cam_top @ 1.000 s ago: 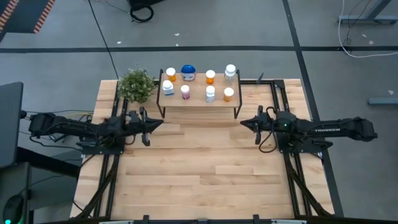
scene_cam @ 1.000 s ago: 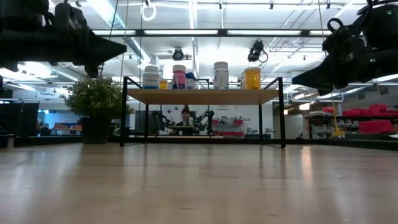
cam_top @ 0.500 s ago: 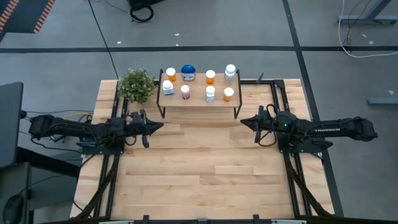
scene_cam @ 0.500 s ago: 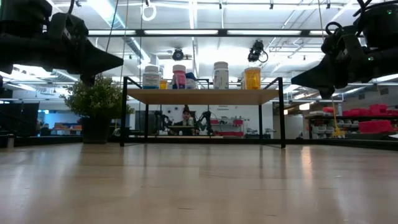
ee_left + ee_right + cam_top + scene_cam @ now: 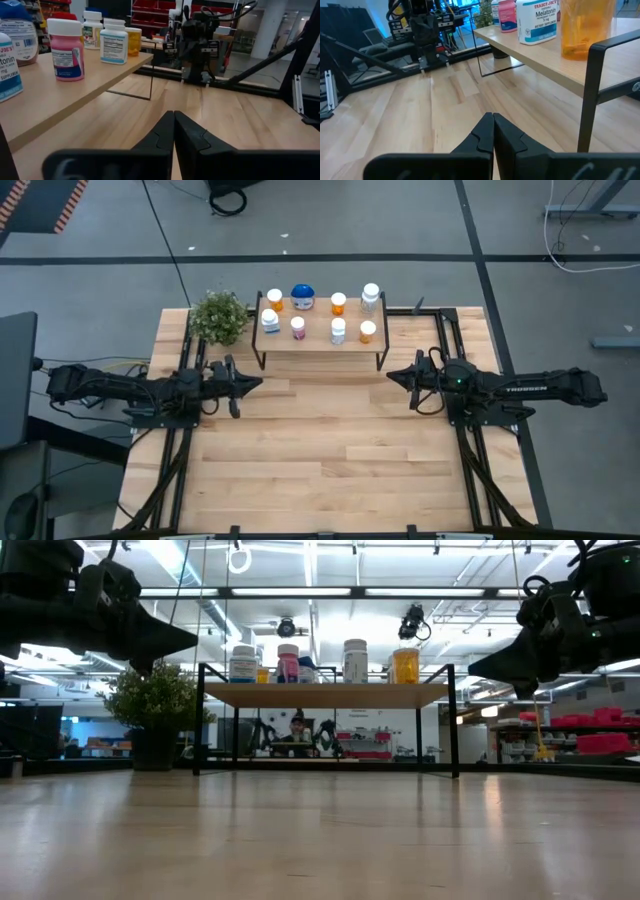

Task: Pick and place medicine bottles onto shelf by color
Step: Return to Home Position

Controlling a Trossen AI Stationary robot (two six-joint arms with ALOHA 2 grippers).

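Tabletop [image 5: 320,450] of pale wood carried everything. Over its left side hung the left gripper [image 5: 250,381], fingers pressed flat together with nothing between them, pointing inward just in front of the shelf's left end. Behind it, at the far left corner, stood a green plant [image 5: 219,317]. The shelf [image 5: 318,340] sat mid-table at the far edge, with all eight medicine bottles [image 5: 355,660] upright on top. The back row held an orange bottle [image 5: 275,300], the blue-lidded bottle [image 5: 302,297], a second orange bottle [image 5: 338,304] and a clear bottle [image 5: 371,296]. In front stood a bluish-white bottle [image 5: 270,321], a pink bottle [image 5: 297,328], a white bottle [image 5: 338,331] and a third orange bottle [image 5: 367,332]. Off the shelf's right end hung the right gripper [image 5: 392,377], closed tight and empty, facing the left one.
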